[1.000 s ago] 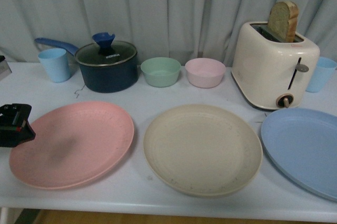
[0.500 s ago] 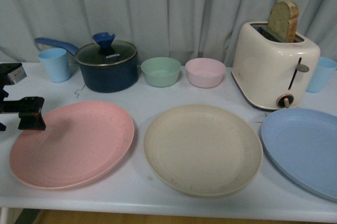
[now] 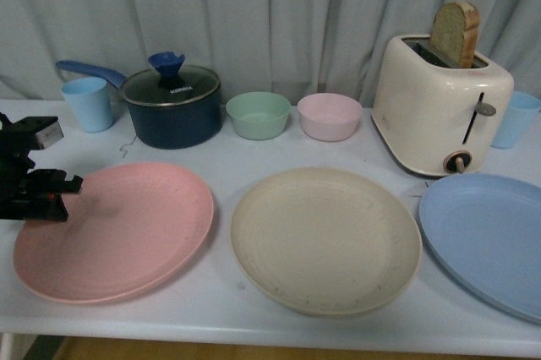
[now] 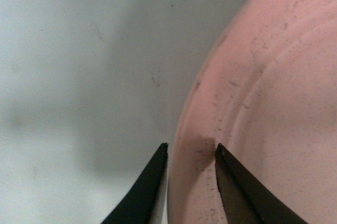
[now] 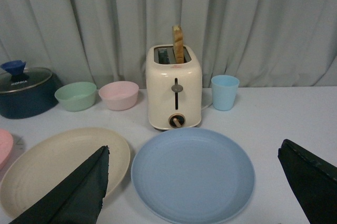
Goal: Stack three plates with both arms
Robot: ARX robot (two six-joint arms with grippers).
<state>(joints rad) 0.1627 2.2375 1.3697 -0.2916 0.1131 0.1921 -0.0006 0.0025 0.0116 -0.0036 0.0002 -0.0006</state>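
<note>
Three plates lie in a row on the white table (image 3: 254,149): the pink plate (image 3: 118,229) at the left, the beige-cream plate (image 3: 325,237) in the middle, the light blue plate (image 3: 486,237) at the right. My left gripper (image 3: 46,199) is shut on the pink plate's left rim. In the left wrist view the left gripper (image 4: 191,147) has one black finger on either side of the pink plate's (image 4: 274,103) rim. My right gripper (image 5: 194,150) stands wide open short of the light blue plate (image 5: 192,174), holding nothing; it is out of the front view.
Along the back stand a blue cup (image 3: 87,103), a dark lidded pot (image 3: 171,105), a green bowl (image 3: 258,115), a pink bowl (image 3: 329,116), a cream toaster (image 3: 441,102) with bread, and another blue cup (image 3: 516,117). The table's front edge runs just below the plates.
My left gripper has come in from the left edge and down onto the pink plate's left rim, closing on it. The plates have barely moved.
</note>
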